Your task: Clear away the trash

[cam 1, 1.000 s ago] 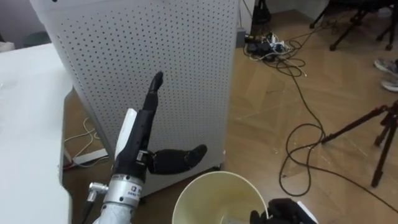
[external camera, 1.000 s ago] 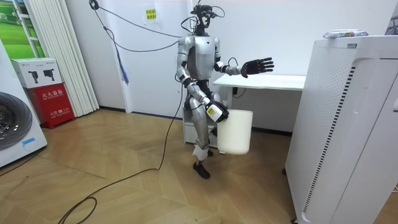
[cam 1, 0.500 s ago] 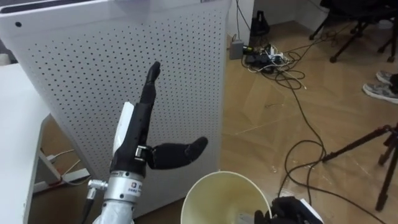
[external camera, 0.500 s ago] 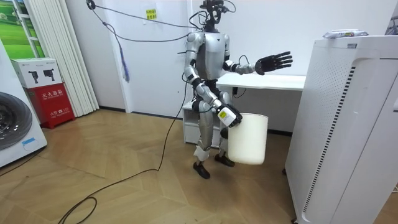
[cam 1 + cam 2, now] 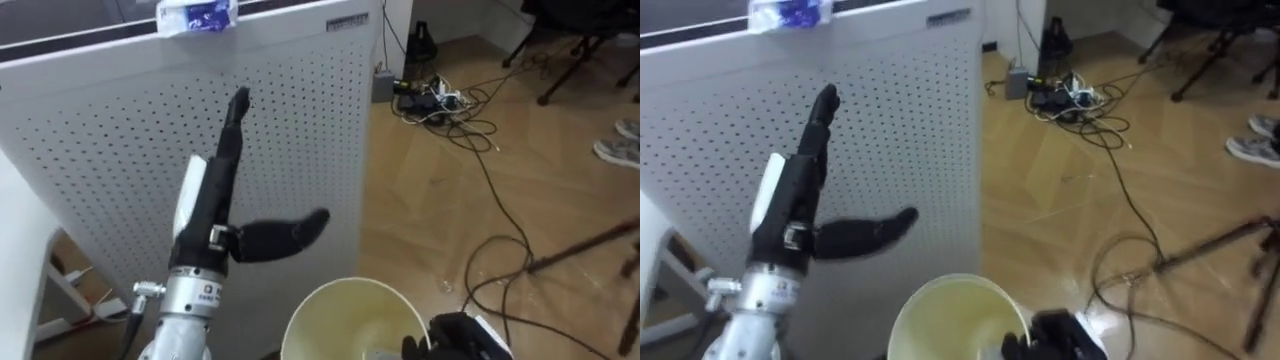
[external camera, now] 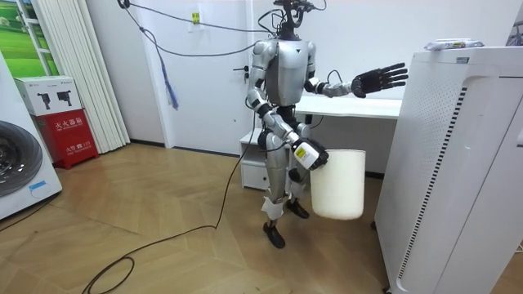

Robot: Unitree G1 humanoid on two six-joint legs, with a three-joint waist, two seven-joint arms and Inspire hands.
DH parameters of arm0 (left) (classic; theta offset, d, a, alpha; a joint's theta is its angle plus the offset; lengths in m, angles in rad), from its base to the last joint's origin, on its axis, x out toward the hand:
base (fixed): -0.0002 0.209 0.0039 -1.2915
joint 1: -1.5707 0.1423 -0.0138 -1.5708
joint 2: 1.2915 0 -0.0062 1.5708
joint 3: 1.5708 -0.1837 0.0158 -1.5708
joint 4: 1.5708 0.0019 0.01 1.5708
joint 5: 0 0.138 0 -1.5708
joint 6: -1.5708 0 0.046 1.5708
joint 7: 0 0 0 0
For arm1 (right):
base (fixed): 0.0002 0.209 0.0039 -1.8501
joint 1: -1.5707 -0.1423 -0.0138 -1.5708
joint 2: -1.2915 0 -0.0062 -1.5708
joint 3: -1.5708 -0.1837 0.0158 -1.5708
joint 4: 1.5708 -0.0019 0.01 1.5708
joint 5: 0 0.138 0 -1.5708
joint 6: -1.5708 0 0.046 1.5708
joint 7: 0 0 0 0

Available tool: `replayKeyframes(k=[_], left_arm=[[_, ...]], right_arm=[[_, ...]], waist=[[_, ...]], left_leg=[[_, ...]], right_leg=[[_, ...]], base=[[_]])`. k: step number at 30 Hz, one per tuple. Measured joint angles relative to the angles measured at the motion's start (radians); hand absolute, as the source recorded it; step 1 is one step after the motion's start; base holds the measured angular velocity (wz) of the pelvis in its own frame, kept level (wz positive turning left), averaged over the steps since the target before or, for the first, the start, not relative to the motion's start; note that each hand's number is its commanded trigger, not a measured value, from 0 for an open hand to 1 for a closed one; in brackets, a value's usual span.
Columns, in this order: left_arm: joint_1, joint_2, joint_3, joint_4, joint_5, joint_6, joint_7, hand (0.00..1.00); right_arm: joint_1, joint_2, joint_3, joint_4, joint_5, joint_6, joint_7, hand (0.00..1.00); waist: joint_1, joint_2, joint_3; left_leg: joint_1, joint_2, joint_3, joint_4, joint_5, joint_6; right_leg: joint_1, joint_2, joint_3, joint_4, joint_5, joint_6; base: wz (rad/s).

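Out in front of the chest, the left robot hand (image 5: 220, 205) is raised edge-on with its fingers straight and the thumb spread wide, holding nothing, close before the holed face of a tall white cabinet (image 5: 300, 130). At the lower edge of the eye views the right robot hand (image 5: 455, 335) is clamped on the rim of a white bin (image 5: 345, 290), its fingers hooked over the edge; the room view shows the bin hanging at hip height. The garbage, a crumpled blue-and-white wrapper (image 5: 197, 14), lies on top of the cabinet, above and beyond the raised fingers. In the room view the robot stands on a wooden floor (image 6: 163, 237) with a white bench (image 6: 359, 106) just behind it and the cabinet on the room view's right. A tangle of cables (image 5: 440, 100) lies on the floor past the cabinet.
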Motion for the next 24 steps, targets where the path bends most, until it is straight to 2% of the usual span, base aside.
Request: replayKeyframes(k=[1,3,6,8,13,17,21,24], left_arm=[[0.001,0.002,-0.004,-0.004,0.019,0.000,0.001,0.00],[0.002,0.003,-0.005,-0.016,0.045,0.000,0.006,0.00],[0.004,0.007,0.002,-0.046,0.083,-0.003,0.029,0.00],[0.004,0.007,0.014,-0.048,0.118,-0.003,0.029,0.00],[0.004,0.007,0.021,-0.081,0.157,-0.006,0.044,0.00],[0.004,0.007,0.023,-0.097,0.185,-0.006,0.059,0.00],[0.004,0.006,0.045,-0.132,0.215,-0.008,0.078,0.00],[0.004,0.007,0.061,-0.146,0.236,-0.036,0.105,0.00]], right_arm=[[0.004,-0.003,0.000,0.006,0.001,0.000,0.000,1.00],[0.004,-0.006,-0.005,0.007,-0.001,0.000,-0.001,1.00],[0.005,-0.022,-0.014,0.012,-0.003,0.000,-0.004,1.00],[0.014,-0.016,-0.015,0.012,-0.003,0.000,0.001,1.00],[0.017,-0.001,-0.013,0.013,-0.003,0.000,0.026,1.00],[0.017,0.023,-0.013,0.039,-0.005,0.000,0.041,1.00],[0.020,0.023,-0.005,0.058,-0.007,0.000,0.076,1.00],[0.020,0.015,-0.006,0.057,-0.010,0.000,0.089,1.00]], waist=[[-0.014,-0.002,0.0012],[-0.023,-0.006,0.0012],[-0.009,-0.021,0.0033],[0.008,-0.027,0.0008],[0.031,-0.027,0.0005],[0.037,-0.031,-0.0015],[0.038,-0.031,-0.0015],[0.038,-0.032,-0.0023]], left_leg=[[0.008,-0.001,0.032,-0.014,0.007,0.003],[0.022,0.001,0.064,-0.025,0.011,0.002],[0.043,-0.007,0.063,-0.034,0.013,0.000],[0.052,-0.012,0.063,-0.034,0.013,0.001],[0.061,-0.033,0.060,-0.031,0.020,0.015],[0.068,-0.039,0.048,-0.031,0.020,0.016],[0.068,-0.042,0.078,-0.035,0.024,0.021],[0.069,-0.045,0.079,-0.040,0.024,0.022]], right_leg=[[0.026,0.005,-0.007,-0.017,0.000,0.000],[0.059,0.009,-0.022,-0.043,0.000,0.000],[0.089,0.009,-0.030,-0.077,0.001,0.002],[0.107,0.012,-0.030,-0.090,0.003,0.006],[0.144,0.004,-0.029,-0.125,0.011,0.025],[0.167,0.002,-0.032,-0.139,0.010,0.031],[0.171,-0.004,-0.034,-0.141,0.007,0.035],[0.172,-0.006,-0.033,-0.141,0.006,0.037]], base=[[0.21],[0.33],[0.15],[0.08],[0.16],[0.20],[0.05],[0.00]])
